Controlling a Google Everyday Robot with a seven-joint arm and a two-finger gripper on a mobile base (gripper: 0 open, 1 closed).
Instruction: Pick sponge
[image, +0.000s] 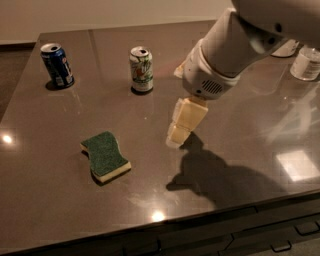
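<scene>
The sponge (105, 156) lies flat on the dark table at the front left, green scouring side up, pale yellow foam showing along its near edge. My gripper (180, 131), with pale yellow blocky fingers, hangs from the white arm over the table's middle. It is to the right of the sponge, about one sponge length away, and holds nothing.
A blue soda can (57, 65) stands at the back left and a white-green can (141, 70) at the back centre. A clear container (306, 62) sits at the back right. The table's front edge (165, 222) runs along the bottom, with drawers below.
</scene>
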